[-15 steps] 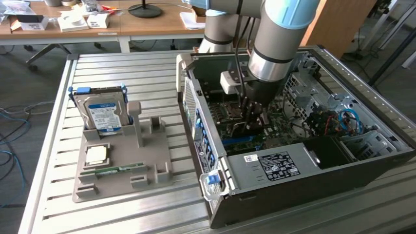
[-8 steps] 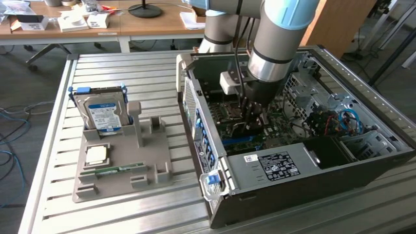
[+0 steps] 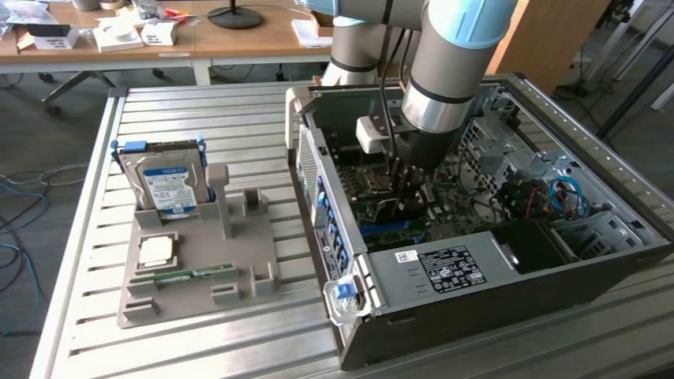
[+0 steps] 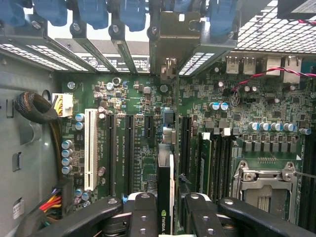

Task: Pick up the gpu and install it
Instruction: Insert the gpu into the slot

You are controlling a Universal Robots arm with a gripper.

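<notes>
My gripper [image 4: 170, 200] is shut on the gpu [image 4: 165, 180], a thin dark card seen edge-on with a green logo near the fingers [image 4: 143, 210]. The card runs away from the gripper to its metal bracket [image 4: 170, 47] at the case's rear slot openings. It stands on edge over the green motherboard [image 4: 138, 94], between the black expansion slots [image 4: 127, 153] and the memory slots [image 4: 205, 163]. I cannot tell whether it is seated in a slot. In the exterior view the gripper [image 3: 406, 201] reaches down inside the open computer case [image 3: 474, 272].
A white slot [image 4: 90, 148], a cable bundle [image 4: 37, 111] and the CPU socket [image 4: 264, 187] surround the card. On the exterior view's left, a grey holder [image 3: 248, 260] carries the silver hard drive [image 3: 166, 185], a memory stick [image 3: 195, 275] and a square chip [image 3: 156, 251].
</notes>
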